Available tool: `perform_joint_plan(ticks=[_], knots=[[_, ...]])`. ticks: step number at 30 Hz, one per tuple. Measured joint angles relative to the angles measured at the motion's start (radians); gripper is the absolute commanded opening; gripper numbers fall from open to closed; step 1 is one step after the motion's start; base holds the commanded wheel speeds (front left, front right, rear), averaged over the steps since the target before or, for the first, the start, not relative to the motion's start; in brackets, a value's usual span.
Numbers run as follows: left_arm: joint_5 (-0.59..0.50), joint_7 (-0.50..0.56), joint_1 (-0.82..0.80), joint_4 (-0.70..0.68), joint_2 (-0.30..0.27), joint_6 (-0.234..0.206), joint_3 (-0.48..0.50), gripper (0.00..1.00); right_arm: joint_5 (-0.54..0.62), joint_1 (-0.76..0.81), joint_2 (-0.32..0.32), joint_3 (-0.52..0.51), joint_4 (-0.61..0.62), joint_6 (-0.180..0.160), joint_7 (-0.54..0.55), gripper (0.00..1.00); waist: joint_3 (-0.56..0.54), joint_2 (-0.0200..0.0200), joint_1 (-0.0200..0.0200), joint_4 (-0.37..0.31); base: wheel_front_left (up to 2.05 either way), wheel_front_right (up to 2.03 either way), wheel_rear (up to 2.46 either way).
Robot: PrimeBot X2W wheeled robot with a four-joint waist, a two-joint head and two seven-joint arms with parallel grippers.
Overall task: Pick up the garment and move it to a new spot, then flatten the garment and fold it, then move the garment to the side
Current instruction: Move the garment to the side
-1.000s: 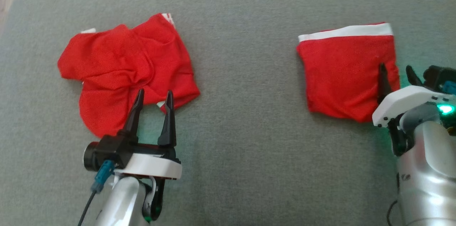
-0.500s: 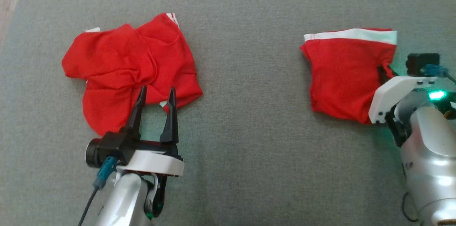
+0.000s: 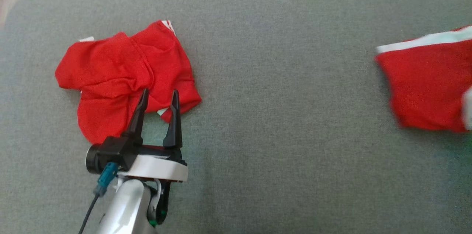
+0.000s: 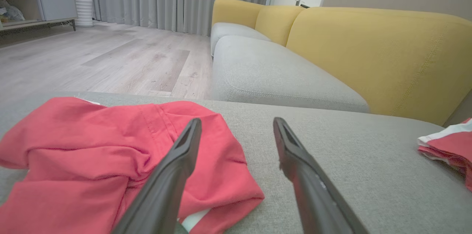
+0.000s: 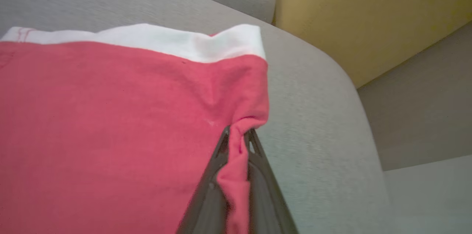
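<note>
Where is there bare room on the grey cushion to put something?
The widest bare stretch of the grey cushion lies in the middle, between the crumpled red garment and the folded red garment. The near strip right of the left gripper is bare. Crowded: the left end, around the crumpled garment, and the right edge, where the right gripper pinches the folded one.

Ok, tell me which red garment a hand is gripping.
The folded garment with the white band: the right hand is shut on its edge. The crumpled garment lies loose before the open left hand.
</note>
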State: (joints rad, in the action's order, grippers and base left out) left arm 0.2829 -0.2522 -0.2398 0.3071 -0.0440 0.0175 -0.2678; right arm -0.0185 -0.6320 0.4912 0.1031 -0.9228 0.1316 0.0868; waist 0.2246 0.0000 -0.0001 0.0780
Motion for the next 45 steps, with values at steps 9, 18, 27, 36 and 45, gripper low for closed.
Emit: perform_joint_plan(ticks=[9, 18, 27, 36, 45], knots=[[-0.003, 0.000, -0.003, -0.002, 0.000, 0.010, 0.010, 1.00, 0.043, 0.001, 0.180, -0.091, -0.027, 0.000, -0.073, 0.00, 0.051, 0.0000, 0.0001, 0.023, 0.00, 0.00, 0.00], [-0.004, 0.000, -0.006, -0.002, 0.000, 0.010, 0.012, 1.00, 0.104, 0.001, 0.164, -0.176, -0.067, 0.000, -0.089, 0.00, 0.049, 0.0000, 0.0001, 0.032, 0.00, 0.00, 0.00], [-0.004, 0.000, -0.003, 0.002, 0.000, 0.009, 0.025, 1.00, 0.156, -0.002, 0.073, -0.264, -0.019, 0.000, -0.091, 1.00, -0.004, 0.0000, 0.0001, 0.016, 0.00, 0.00, 0.00], [-0.056, 0.000, 0.056, -0.026, 0.000, -0.001, 0.087, 1.00, 0.119, -0.001, -0.127, -0.269, 0.216, 0.000, -0.142, 1.00, -0.128, 0.0000, -0.0001, -0.017, 0.00, 0.00, 0.00], [-0.052, 0.000, 0.104, -0.045, 0.000, 0.000, 0.123, 1.00, 0.001, 0.105, -0.354, -0.255, 0.514, 0.000, -0.176, 1.00, -0.235, 0.0000, -0.0002, -0.024, 0.00, 0.00, 0.00]])
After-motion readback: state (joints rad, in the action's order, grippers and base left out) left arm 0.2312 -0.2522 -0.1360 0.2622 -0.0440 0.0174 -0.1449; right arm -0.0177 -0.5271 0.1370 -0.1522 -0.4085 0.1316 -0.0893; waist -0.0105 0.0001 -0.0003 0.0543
